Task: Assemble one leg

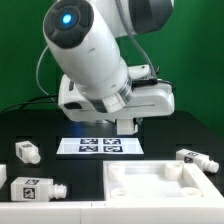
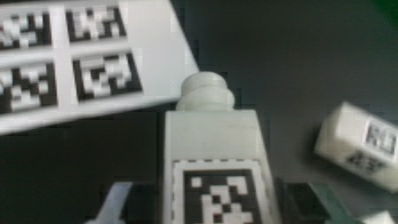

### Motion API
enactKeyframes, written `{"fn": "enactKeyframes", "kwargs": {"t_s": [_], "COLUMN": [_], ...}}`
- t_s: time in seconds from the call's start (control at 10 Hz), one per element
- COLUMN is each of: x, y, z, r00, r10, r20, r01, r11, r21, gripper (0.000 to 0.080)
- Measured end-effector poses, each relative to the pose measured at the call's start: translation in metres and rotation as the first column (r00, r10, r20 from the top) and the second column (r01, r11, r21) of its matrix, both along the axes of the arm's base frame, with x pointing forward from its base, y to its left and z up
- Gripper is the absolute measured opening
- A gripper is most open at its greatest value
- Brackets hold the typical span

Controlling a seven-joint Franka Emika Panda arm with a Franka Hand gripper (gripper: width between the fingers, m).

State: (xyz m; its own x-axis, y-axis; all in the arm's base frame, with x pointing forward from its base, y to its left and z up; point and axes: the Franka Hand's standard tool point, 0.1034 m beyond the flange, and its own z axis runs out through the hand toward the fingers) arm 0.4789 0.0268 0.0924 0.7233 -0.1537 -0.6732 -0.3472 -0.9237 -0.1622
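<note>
- Gripper (image 1: 125, 125) is hanging under the big white arm (image 1: 95, 60), over the marker board (image 1: 100, 145), pointing down at a steep slant toward the black surface (image 1: 70, 170).
- In the wrist view the gripper (image 2: 210, 205) is pinching the gripped leg (image 2: 214, 150). Grey fingers (image 2: 121, 203) are pressing on both sides of the block, with no free gap showing.
- The gripped leg is pointing its short round peg (image 2: 208, 92) away from the camera, and its black-and-white tag (image 2: 217, 195) is facing the lens.
- The peg end is sitting just beside the marker board's (image 2: 71, 60) edge, with dark surface under the rest. I cannot tell how far the leg is hanging above the surface.
- In the exterior view the gripped leg is mostly hiding behind the gripper — only a white bit is showing there.
- Upper spare leg (image 1: 27, 152) is lying at the exterior view's left, well apart from the marker board.
- Lower spare leg (image 1: 35, 188) is lying nearer the camera on that side, tag up and peg toward the slab.
- Right spare leg (image 1: 195, 160) is lying at the exterior view's right, just beside the slab's far edge.
- Slab (image 1: 160, 195), large and white with raised corners, is resting flat in the foreground, near the marker board.
- One loose leg (image 2: 361, 140) is showing beside the gripped leg in the wrist view — I cannot tell which spare it is.
</note>
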Motion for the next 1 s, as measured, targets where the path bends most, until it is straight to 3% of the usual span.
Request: {"fn": "enactKeyframes", "kwargs": {"t_s": [0.3, 0.5, 0.6, 0.8, 1.0], "x": [0.018, 0.060, 0.068, 0.072, 0.082], "y": [0.003, -0.001, 0.000, -0.004, -0.005], "z": [0.004, 0.025, 0.032, 0.027, 0.024], "r00": [0.984, 0.927, 0.901, 0.830, 0.703], "r10": [0.000, 0.053, 0.056, 0.059, 0.143], "r20": [0.181, 0.372, 0.431, 0.555, 0.697], "r01": [0.011, -0.027, -0.018, 0.026, 0.017], "r11": [0.998, 0.997, 0.995, 0.989, 0.976], "r21": [-0.061, -0.075, -0.093, -0.144, -0.218], "gripper": [0.0284, 0.0284, 0.0284, 0.0284, 0.0284]}}
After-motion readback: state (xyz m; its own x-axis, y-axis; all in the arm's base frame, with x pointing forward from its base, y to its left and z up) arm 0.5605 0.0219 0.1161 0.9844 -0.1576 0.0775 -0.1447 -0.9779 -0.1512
